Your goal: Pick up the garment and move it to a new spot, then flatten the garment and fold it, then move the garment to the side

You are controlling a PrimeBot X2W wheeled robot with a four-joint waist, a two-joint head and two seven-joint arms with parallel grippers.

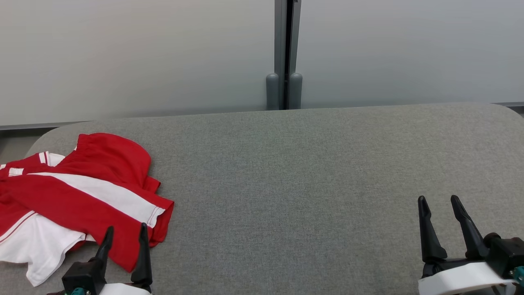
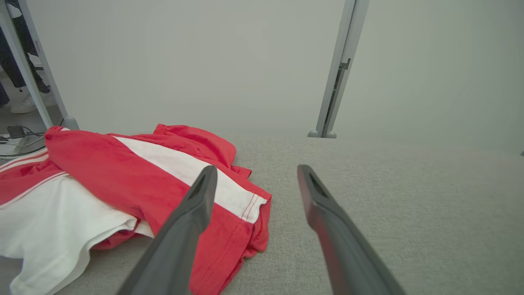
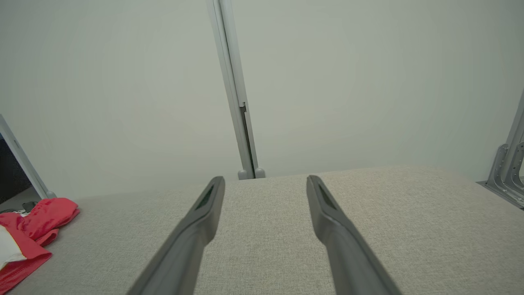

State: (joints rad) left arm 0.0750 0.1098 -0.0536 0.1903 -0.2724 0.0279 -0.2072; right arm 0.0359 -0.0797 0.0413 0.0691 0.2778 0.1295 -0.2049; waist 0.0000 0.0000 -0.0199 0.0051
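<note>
Garment point(image 1: 77, 196) — red and white, all bunched up — lies lower left, right by our left gripper point(image 1: 126, 228), whose fingers stand wide and hold nothing. Our right gripper point(image 1: 438, 198), lower right, is wide too, over the gray table point(image 1: 286, 184). Behind stands a pale wall point(image 1: 143, 53).

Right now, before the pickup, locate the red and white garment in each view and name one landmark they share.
Head view: garment lies crumpled at the lower left, running off the left edge.
Left wrist view: garment spreads across the lower left.
Right wrist view: garment sits at the far lower-left edge.
Shared landmark: the grey post standing at the table's far edge.
</note>
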